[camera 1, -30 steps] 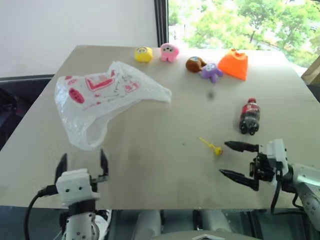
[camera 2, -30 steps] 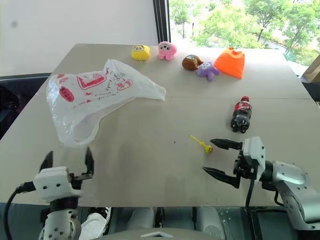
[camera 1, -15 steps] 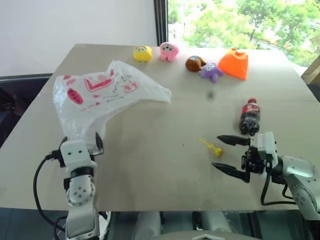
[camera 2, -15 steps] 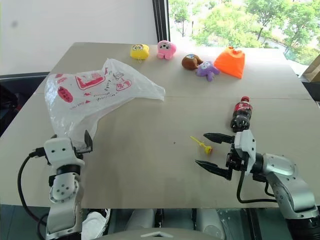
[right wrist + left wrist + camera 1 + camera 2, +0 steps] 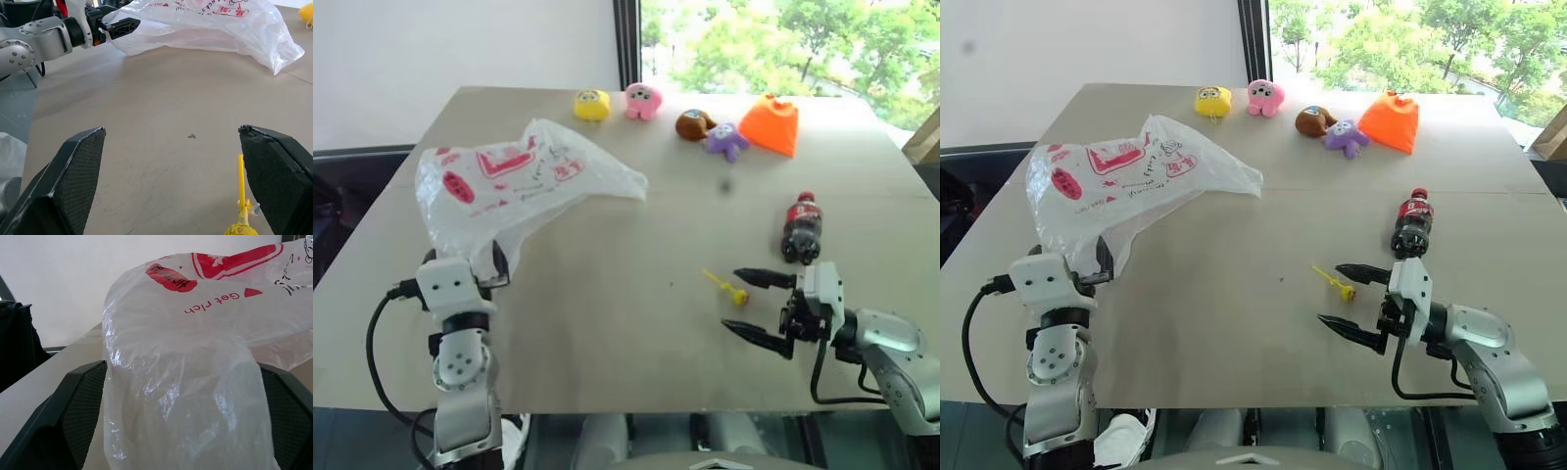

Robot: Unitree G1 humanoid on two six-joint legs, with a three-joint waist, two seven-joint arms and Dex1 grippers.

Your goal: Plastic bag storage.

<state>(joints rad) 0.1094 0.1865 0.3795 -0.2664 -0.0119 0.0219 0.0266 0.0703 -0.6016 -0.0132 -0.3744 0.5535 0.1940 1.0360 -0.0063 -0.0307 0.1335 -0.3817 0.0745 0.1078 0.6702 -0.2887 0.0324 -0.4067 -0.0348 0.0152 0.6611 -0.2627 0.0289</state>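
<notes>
left gripper (image 5: pixel 463 277): white block, black fingers, black cable
right gripper (image 5: pixel 756 306): silver-grey arm, black pointed fingers, black cable

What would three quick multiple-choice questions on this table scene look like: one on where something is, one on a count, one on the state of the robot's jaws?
1. Where does the cola bottle lie?
A. Near the right gripper, on the table
B. Inside the plastic bag
C. Among the toys at the far edge

2. How many small plush toys stand in the far row beside the orange pouch?
A. Two
B. Four
C. Six

3. How do the left gripper jaws stand?
A. Shut tight on a yellow stick
B. Open, with the bag's near end between them
C. Open over bare table, far from the bag

Answers:
1 A: the bottle lies just beyond the right gripper's open jaws.
2 B: yellow, pink, brown and purple toys.
3 B: the left wrist view shows bag plastic between two spread fingers.
</notes>
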